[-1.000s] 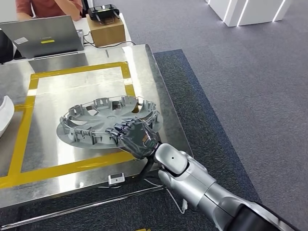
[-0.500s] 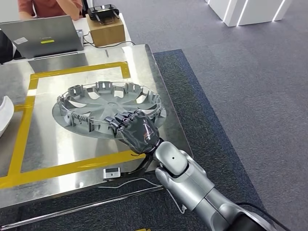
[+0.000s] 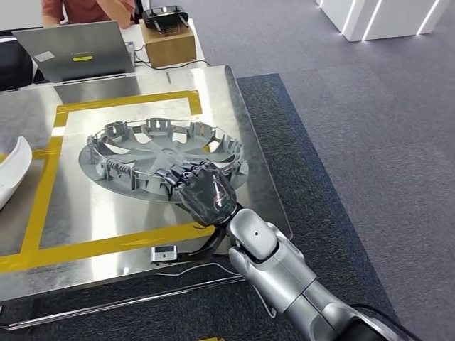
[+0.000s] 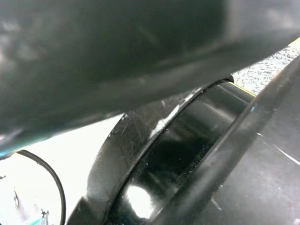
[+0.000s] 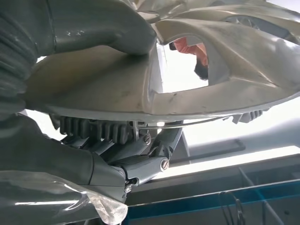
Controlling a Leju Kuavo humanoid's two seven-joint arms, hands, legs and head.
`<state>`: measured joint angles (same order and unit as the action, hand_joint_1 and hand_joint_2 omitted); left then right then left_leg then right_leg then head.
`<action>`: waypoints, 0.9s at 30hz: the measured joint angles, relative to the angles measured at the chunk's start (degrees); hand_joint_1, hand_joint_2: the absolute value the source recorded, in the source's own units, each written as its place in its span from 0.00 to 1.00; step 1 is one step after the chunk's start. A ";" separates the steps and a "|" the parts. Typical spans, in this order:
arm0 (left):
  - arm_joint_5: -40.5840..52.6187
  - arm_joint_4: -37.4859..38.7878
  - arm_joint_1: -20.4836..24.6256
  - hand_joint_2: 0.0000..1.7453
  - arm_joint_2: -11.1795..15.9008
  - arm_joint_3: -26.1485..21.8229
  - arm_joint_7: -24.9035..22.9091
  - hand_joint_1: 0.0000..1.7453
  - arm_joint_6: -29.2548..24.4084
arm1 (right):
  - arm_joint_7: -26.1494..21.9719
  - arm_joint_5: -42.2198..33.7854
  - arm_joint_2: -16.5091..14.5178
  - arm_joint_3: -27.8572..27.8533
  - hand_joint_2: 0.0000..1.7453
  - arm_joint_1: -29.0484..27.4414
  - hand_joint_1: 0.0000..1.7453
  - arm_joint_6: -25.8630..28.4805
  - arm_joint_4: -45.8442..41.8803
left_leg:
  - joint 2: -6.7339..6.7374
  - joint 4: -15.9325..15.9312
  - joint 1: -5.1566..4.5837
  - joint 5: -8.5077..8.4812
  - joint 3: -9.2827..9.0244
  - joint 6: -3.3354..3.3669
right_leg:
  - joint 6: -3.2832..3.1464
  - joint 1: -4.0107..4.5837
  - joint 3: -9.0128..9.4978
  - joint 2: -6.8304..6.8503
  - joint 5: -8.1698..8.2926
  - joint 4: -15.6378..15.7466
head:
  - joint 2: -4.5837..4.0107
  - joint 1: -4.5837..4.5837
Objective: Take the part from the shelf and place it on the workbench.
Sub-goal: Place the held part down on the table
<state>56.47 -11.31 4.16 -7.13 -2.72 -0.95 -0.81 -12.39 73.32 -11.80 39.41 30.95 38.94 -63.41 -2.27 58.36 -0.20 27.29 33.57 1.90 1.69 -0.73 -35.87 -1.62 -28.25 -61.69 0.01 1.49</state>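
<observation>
Grey carpet all around, and in the middle of it the steel workbench [image 3: 252,177] with its yellow taped rectangle [image 3: 48,174] marking the drop zone. And here's the part [image 3: 161,158], a grey wheel cover, held over that rectangle by the right hand [image 3: 204,192]. In the right wrist view the thumb [image 5: 102,28] lies on one face of the rim and the fingers [image 5: 92,129] curl under the other, pinching the edge firmly.

What's new? A second ago the cover hung nearer the robot, tilted, just short of the near tape line. Now it has travelled further onto the bench and sits flatter, still held up well clear of the metal. I'd say the cover is still being carried: keep hold of it for now.

Around it: a white curved piece [image 3: 11,170] at the bench's left edge, well apart. A laptop [image 3: 75,51] and a cardboard box [image 3: 167,42] beyond the far edge, a person's arm [image 3: 91,10] behind them. A small grey device [image 3: 163,253] shows by the near edge, fixed to the wrist and moving with the hand.

The left wrist view is a dark blur; that hand's fingers I cannot tell.
</observation>
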 joint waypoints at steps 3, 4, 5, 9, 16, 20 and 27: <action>-0.04 -0.01 0.09 0.00 -0.02 0.01 -0.02 0.00 0.06 | -0.01 -0.01 -0.02 -0.10 1.00 -0.01 1.00 0.06 0.00 | -0.83 0.17 0.22 -0.22 0.66 -1.15 | -0.53 0.15 1.66 -0.57 0.20 3.15 | 0.01 -0.05; -0.05 -0.01 0.09 0.00 0.00 0.01 -0.02 0.00 0.09 | -0.01 -0.01 -0.07 -0.10 1.00 -0.04 1.00 0.07 0.00 | -0.89 0.16 0.32 -0.15 0.75 -1.51 | -0.79 0.08 1.71 -0.29 0.27 3.25 | 0.01 -0.05; -0.05 -0.01 0.10 0.00 0.01 0.01 -0.03 0.00 0.11 | 0.00 -0.02 -0.14 -0.11 1.00 -0.04 1.00 0.07 0.00 | -0.59 0.59 0.34 0.27 0.95 -1.88 | -1.09 -0.02 1.85 0.06 0.33 3.47 | 0.01 -0.10; -0.05 -0.01 0.21 0.00 0.04 0.01 -0.04 0.00 0.14 | 0.08 -0.12 -0.27 -0.18 1.00 -0.04 1.00 0.07 0.00 | 1.43 12.18 0.70 5.93 6.40 -3.26 | -2.04 -0.23 2.21 1.77 0.28 3.87 | -0.01 -0.73; -0.08 -0.03 0.22 0.00 0.14 0.02 -0.06 0.00 0.03 | 0.47 -0.28 -0.29 -0.17 1.00 -0.02 1.00 0.08 -0.01 | 3.56 1.57 1.01 -0.99 1.77 -3.44 | -1.08 -0.05 2.87 3.58 -0.49 3.57 | 0.00 -0.98; -0.16 -0.04 0.14 0.00 0.09 0.03 -0.06 0.00 0.03 | 1.22 -0.07 -0.29 -0.11 1.00 0.04 1.00 0.09 -0.09 | 3.02 0.36 0.71 -0.81 1.47 -1.83 | 0.15 0.06 2.69 4.22 -1.03 3.38 | -0.01 -0.88; -0.16 -0.07 0.22 0.00 0.04 0.13 -0.06 0.00 0.14 | 1.56 0.10 -0.15 -0.02 1.00 -0.14 1.00 0.09 -0.31 | 1.38 0.13 0.44 -0.98 1.37 -0.39 | 0.29 0.18 -5.94 1.75 -6.49 -12.60 | -0.01 -0.29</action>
<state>56.31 -11.38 4.38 -7.08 -2.58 -1.01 -0.67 -10.82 73.42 -11.95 39.39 30.80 39.04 -63.71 -0.89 58.50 0.25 26.31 34.93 1.51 1.98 -0.55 -41.80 0.14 -34.75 -74.29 0.00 1.20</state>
